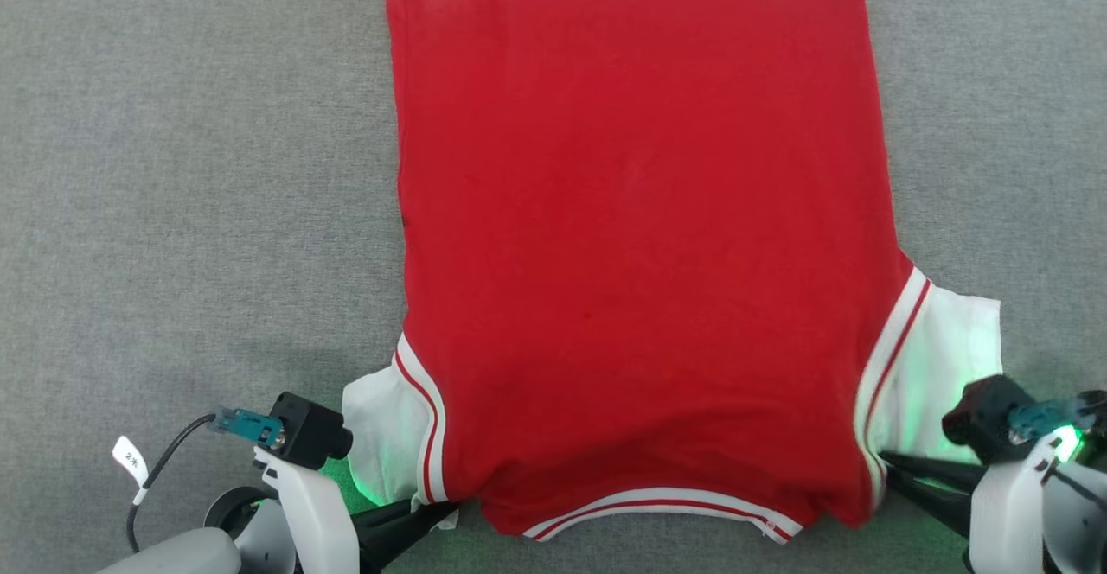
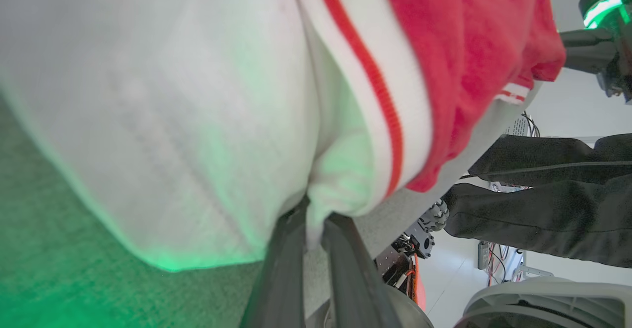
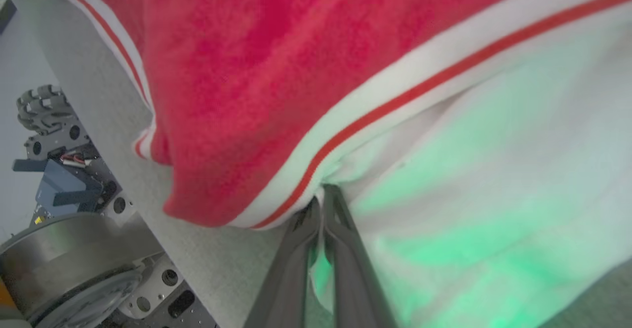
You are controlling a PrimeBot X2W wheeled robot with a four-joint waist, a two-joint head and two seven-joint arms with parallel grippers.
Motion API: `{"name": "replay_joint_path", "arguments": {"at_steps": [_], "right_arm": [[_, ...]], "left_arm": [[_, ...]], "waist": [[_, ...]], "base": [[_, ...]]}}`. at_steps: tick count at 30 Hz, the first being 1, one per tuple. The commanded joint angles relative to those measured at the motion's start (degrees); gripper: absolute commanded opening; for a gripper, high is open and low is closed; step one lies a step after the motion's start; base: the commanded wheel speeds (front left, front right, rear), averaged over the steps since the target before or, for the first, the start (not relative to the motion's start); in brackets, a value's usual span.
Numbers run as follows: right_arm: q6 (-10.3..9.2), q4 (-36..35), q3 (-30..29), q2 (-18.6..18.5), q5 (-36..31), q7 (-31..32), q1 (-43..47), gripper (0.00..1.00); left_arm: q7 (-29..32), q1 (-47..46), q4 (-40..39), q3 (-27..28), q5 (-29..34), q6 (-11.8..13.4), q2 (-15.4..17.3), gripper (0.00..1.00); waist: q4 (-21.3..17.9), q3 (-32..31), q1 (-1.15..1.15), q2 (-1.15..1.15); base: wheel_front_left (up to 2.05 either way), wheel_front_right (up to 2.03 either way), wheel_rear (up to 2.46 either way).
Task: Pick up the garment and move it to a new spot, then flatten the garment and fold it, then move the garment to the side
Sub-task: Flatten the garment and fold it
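Observation:
The garment (image 1: 640, 237), a red T-shirt with white sleeves and red-and-white trim, lies spread flat on the grey surface, collar end nearest me. My left gripper (image 1: 445, 513) is shut on the white sleeve fabric at the near left shoulder. In the left wrist view the dark fingers (image 2: 284, 268) pinch a fold of the sleeve (image 2: 173, 120). At the near right shoulder, my right gripper (image 1: 882, 462) is shut on the garment beside the striped seam. The right wrist view shows its fingers (image 3: 296, 254) pressed together on the white fabric (image 3: 493, 170) under the trim.
Grey felt-like surface (image 1: 173, 168) extends on both sides of the shirt. Its near edge shows in the wrist views, with my wheeled base (image 3: 74, 254) below it. A tagged cable (image 1: 138, 470) hangs off the left wrist. Green light glows on both sleeves.

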Motion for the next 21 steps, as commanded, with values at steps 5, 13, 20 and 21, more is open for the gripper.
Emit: {"name": "replay_joint_path", "arguments": {"at_steps": [5, 13, 20, 21], "right_arm": [[-0.4, -2.34, -4.31, -2.46, 0.62, -3.3, 1.06, 1.0], [-0.33, -10.43, -17.32, -8.6, 3.72, -2.6, 4.47, 1.0], [-0.28, -13.37, -29.29, -8.91, 7.37, 3.29, -0.28, 1.0], [-0.29, -12.7, -30.33, -8.32, 8.08, 4.55, -2.1, 1.0]], "left_arm": [[-0.94, 1.77, 2.82, -0.13, -0.08, 1.91, 0.53, 0.0], [-2.74, 2.93, 0.7, 0.32, -0.16, 2.32, 1.62, 0.0], [-2.01, 0.67, -1.32, 0.28, 2.0, 2.13, -0.15, 0.0], [-1.75, 0.1, -1.42, 0.24, 2.45, 2.03, -0.54, 0.0]], "waist": [[-0.92, -0.44, 0.0, -0.01], [-1.34, -0.86, 0.0, -0.01], [1.27, 0.31, 0.0, -0.01], [1.87, 0.63, 0.0, -0.01]], "base": [[0.0, 0.0, 0.0], [0.0, 0.0, 0.0], [0.0, 0.0, 0.0], [0.0, 0.0, 0.0]]}}
